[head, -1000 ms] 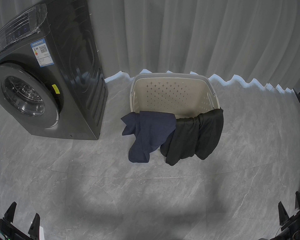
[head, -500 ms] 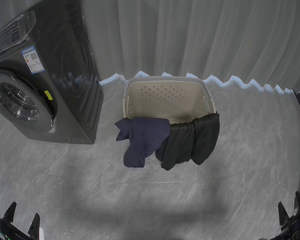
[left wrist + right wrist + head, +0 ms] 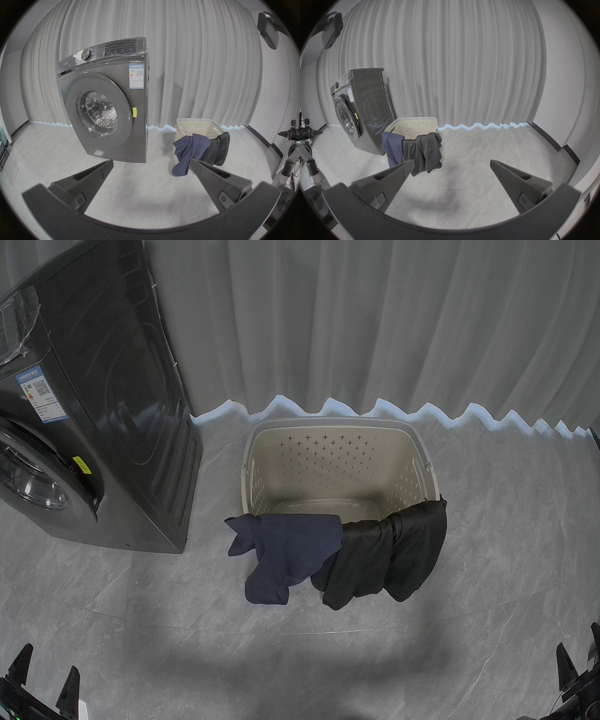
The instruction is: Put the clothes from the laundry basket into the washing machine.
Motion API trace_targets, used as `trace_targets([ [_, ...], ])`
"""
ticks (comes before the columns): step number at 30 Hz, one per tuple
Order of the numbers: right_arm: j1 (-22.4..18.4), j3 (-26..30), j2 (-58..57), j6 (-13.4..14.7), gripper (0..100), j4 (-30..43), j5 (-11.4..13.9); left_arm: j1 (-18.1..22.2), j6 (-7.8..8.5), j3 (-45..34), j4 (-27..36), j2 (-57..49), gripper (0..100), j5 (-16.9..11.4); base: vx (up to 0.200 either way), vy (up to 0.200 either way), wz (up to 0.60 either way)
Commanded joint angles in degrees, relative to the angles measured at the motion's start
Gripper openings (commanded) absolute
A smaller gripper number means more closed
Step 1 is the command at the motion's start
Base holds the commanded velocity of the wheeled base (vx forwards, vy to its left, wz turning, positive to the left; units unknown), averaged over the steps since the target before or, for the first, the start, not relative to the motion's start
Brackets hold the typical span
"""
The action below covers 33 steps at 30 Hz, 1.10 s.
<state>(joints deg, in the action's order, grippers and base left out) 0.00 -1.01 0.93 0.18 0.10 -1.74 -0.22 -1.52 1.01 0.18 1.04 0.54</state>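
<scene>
Evidently the whole head view has swung over the last second: the washing machine (image 3: 119, 396) has slid toward the left edge and the laundry basket (image 3: 334, 422) now sits lower and nearer the middle. That is the camera moving, not the things. The blue garment (image 3: 287, 555) and the black garment (image 3: 381, 559) hang over the basket's near rim just as they did, their ends reaching the floor (image 3: 187, 627). The left end effector (image 3: 150, 162) and the right end effector (image 3: 451, 162) both have their fingers spread wide apart, empty, low and well short of the basket, unchanged. This looks like the robot squaring up to the basket before a first pick; nothing has been moved yet. The machine's round door (image 3: 98, 114) appears closed, so it will probably need opening
</scene>
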Motion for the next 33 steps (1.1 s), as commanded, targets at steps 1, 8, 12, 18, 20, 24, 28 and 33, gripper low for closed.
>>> trace_targets([
  [1, 0.09, 0.92, -0.93, -0.01, 100, -0.01, -0.01, 0.04, 0.03, -1.01, 0.08, -0.95, 100, 0.08, 0.000, -0.200, 0.00],
  [8, 0.09, 0.92, -0.93, -0.01, 100, -0.01, -0.01, 0.04, -0.15, -1.01, 0.08, -0.95, 100, 0.08, 0.000, -0.086, 0.00],
  [12, 0.09, 0.92, -0.93, -0.01, 100, -0.01, -0.01, 0.04, -0.15, -1.01, 0.08, -0.95, 100, 0.08, 0.000, 0.000, 0.00],
  [18, 0.09, 0.92, -0.93, -0.01, 100, -0.01, 0.07, 0.04, -0.15, -1.01, 0.08, -0.95, 100, 0.08, 0.167, 0.000, 0.00],
  [20, 0.09, 0.92, -0.93, -0.01, 100, -0.01, 0.07, 0.04, -0.15, -1.01, 0.08, -0.95, 100, 0.08, 0.200, 0.000, 0.00],
  [24, 0.09, 0.92, -0.93, -0.01, 100, -0.01, -0.01, 0.04, -0.32, -1.01, 0.08, -0.95, 100, 0.08, 0.100, 0.000, 0.00],
  [28, 0.09, 0.92, -0.93, -0.01, 100, -0.01, 0.07, -0.04, -0.41, -1.01, 0.08, -0.95, 100, 0.08, 0.000, 0.000, 0.00],
  [33, 0.09, 0.92, -0.93, -0.01, 100, -0.01, 0.07, 0.04, -0.41, -1.01, 0.08, -0.95, 100, 0.08, 0.200, 0.000, 0.00],
])
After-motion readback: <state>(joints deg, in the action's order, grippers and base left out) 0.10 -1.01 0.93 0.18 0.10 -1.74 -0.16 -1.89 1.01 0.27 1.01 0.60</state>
